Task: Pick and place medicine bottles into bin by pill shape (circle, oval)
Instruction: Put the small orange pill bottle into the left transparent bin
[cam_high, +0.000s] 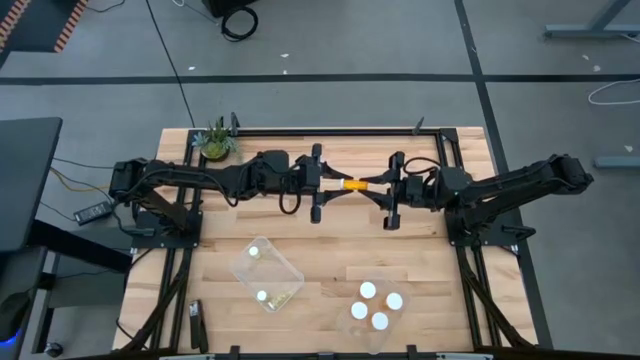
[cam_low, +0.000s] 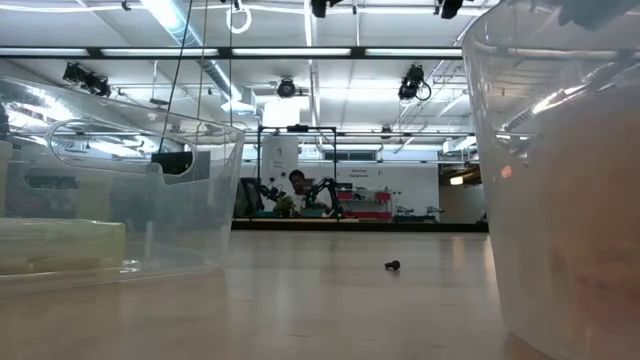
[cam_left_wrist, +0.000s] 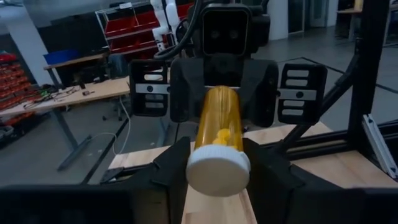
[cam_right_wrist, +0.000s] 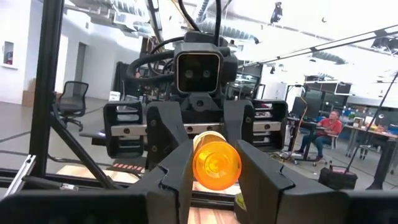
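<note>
An amber medicine bottle (cam_high: 354, 184) with a white cap hangs level in the air over the far middle of the table, between my two grippers, which face each other. My left gripper (cam_high: 335, 184) is closing on its cap end, and my right gripper (cam_high: 385, 185) is shut on its bottom end. Yellow pills (cam_left_wrist: 222, 134) show inside it. Two clear tubs stand near the front: the left tub (cam_high: 268, 272) holds two bottles and the right tub (cam_high: 375, 308) holds several. My left gripper (cam_left_wrist: 217, 168) is closing its two fingers on the amber body just past the white cap (cam_left_wrist: 217, 175), coming level from the table's left along the bottle's length. The bottle is lifted clear of the table and lies level. My right gripper (cam_right_wrist: 216, 165) pinches the amber body near its round bottom (cam_right_wrist: 216, 163) between its two fingers. It comes about level from the table's right, along the bottle. The bottle reaches away from it toward my left gripper.
A small green potted plant (cam_high: 215, 142) stands at the far left corner. A black frame (cam_high: 330, 130) runs along the table's far edge. In the low view the two tubs' clear walls (cam_low: 120, 200) (cam_low: 560, 180) rise at either side, with bare wood between them.
</note>
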